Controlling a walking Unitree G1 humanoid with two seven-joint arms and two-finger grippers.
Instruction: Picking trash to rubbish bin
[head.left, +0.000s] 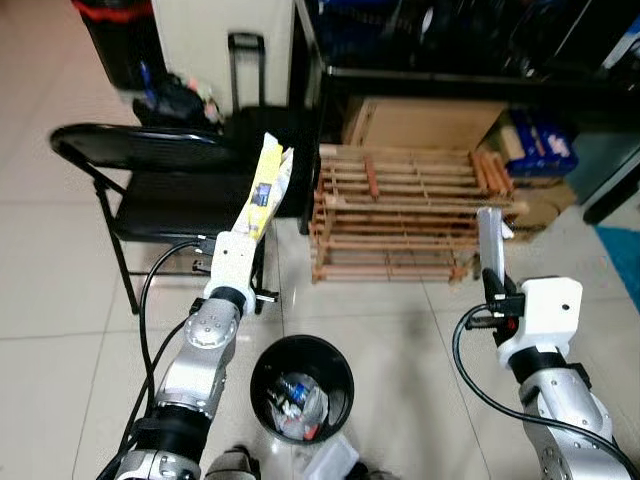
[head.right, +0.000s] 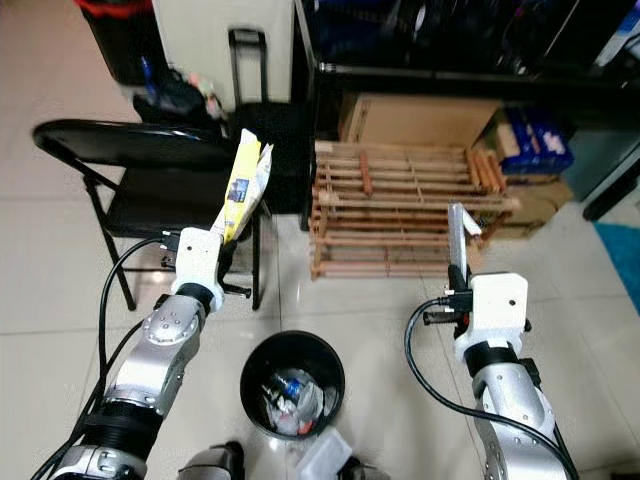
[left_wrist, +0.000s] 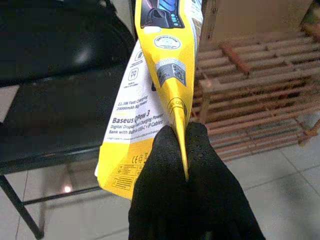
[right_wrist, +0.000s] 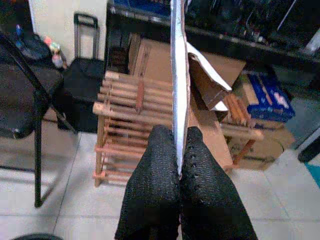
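While both arms are raised over the tiled floor (head.left: 60, 300), the round black rubbish bin (head.left: 262, 375) sits at six o'clock between them, already holding wrappers and a plastic bottle. At ten o'clock stands a black folding chair (head.left: 150, 190) with a smooth moulded seat; at one o'clock lies a slatted wooden rack (head.left: 400, 215) of thin reddish-brown bars, with cardboard boxes (head.left: 420, 122) behind it.

Clamped between the left gripper (left_wrist: 186, 150) fingers is a flattened yellow package (left_wrist: 167, 75), glossy card printed with power-bank text, standing upright above the chair's edge at eleven o'clock. Pinching a thin, stiff, silvery-white flat sheet (right_wrist: 178, 75) edge-on, the right gripper (right_wrist: 179, 150) is closed at three o'clock, with the sheet pointing up.

Both pieces are well apart from the bin, so releasing now would likely drop them on the floor. Being tall and light, either could catch the bin's rim and tip outside, or flutter aside. Swinging the yellow package inward might brush the chair.
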